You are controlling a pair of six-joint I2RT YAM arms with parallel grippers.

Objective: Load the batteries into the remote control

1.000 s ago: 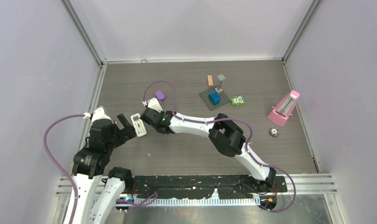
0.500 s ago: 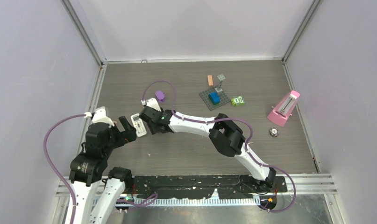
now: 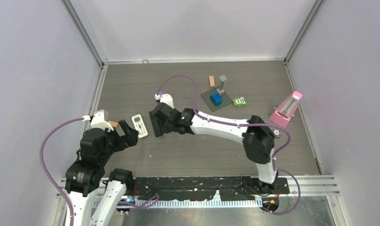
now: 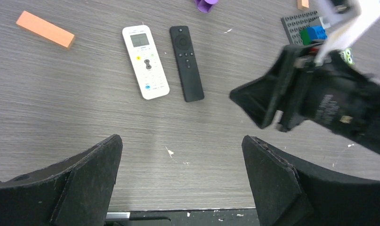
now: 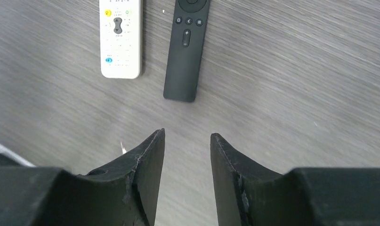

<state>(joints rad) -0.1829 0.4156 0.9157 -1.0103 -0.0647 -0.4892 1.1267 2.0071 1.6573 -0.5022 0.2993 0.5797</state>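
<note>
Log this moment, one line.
left gripper: open, empty | right gripper: open, empty, near black remote | white remote: beside it | batteries: not seen

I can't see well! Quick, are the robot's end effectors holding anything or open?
Left end effector: wide open, empty.
Right end effector: partly open, empty.

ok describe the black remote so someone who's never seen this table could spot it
On the grey wood-grain table, two remote controls lie side by side, close but not touching. The slim black plastic remote is the narrower, all-dark one with a round pad at one end; its neighbour, the wider white remote, has a small screen and coloured buttons.
</note>
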